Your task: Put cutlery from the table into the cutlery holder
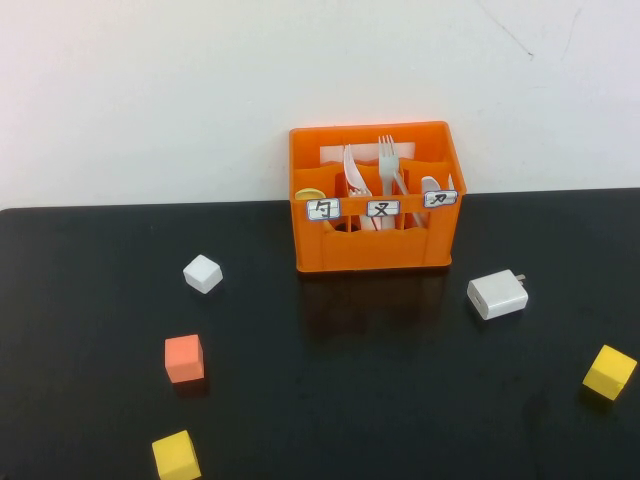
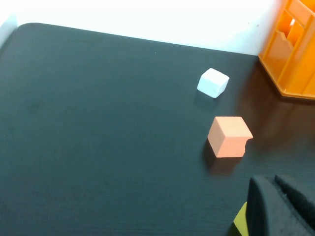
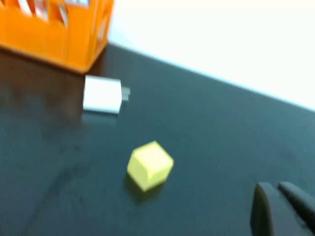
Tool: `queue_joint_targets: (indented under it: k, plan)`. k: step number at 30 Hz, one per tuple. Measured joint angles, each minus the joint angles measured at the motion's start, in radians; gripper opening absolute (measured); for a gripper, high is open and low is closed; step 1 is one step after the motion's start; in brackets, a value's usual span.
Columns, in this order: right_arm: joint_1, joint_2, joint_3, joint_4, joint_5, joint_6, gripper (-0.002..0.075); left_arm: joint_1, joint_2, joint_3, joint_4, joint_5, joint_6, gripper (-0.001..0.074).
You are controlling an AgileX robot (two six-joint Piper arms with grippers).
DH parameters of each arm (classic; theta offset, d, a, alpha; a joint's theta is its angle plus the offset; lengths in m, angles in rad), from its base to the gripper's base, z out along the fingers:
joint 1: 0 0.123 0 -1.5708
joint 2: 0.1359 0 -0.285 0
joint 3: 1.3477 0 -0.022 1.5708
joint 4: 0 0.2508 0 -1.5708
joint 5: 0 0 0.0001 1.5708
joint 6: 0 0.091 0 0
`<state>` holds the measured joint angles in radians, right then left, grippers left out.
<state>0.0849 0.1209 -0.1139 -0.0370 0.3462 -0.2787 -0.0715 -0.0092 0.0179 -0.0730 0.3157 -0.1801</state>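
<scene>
The orange cutlery holder (image 1: 375, 250) stands at the back of the black table (image 1: 350, 400), against the white wall. The whitish-grey fork (image 1: 388, 160) stands upright in its middle compartment. The pale yellow spoon (image 1: 309, 194) shows just above the rim of the left compartment. White broad-bladed utensils (image 1: 352, 172) stand in the middle and right compartments. Neither arm shows in the high view. My left gripper (image 2: 275, 206) is shut and empty, well above the table near the orange cube (image 2: 229, 136). My right gripper (image 3: 278, 206) is shut and empty, near a yellow cube (image 3: 150, 164).
A white cube (image 1: 202, 273), an orange cube (image 1: 184, 358) and a yellow cube (image 1: 176, 456) lie on the left of the table. A white charger plug (image 1: 497, 294) and another yellow cube (image 1: 609, 371) lie on the right. The holder's corner shows in the left wrist view (image 2: 290, 59).
</scene>
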Motion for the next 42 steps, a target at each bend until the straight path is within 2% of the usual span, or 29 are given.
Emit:
queue_joint_targets:
  k: [7,13,37,42]
  plan:
    - [-0.013,-0.053,0.128,0.009,0.005,0.000,-0.0002,0.000,0.000,0.000,0.000,0.000,0.000,-0.0002]
    - [-0.013,-0.130,0.130,0.018,-0.005,0.000,-0.0002,0.000,0.000,0.000,0.000,0.000,0.000,-0.0002]
    - [-0.013,-0.132,0.130,0.018,0.001,0.000,-0.0002,0.000,-0.001,0.000,0.000,0.000,0.000,-0.0002]
    - [-0.013,-0.132,0.130,-0.056,0.005,0.071,-0.0002,0.000,-0.001,0.000,0.000,0.000,0.000,-0.0002]
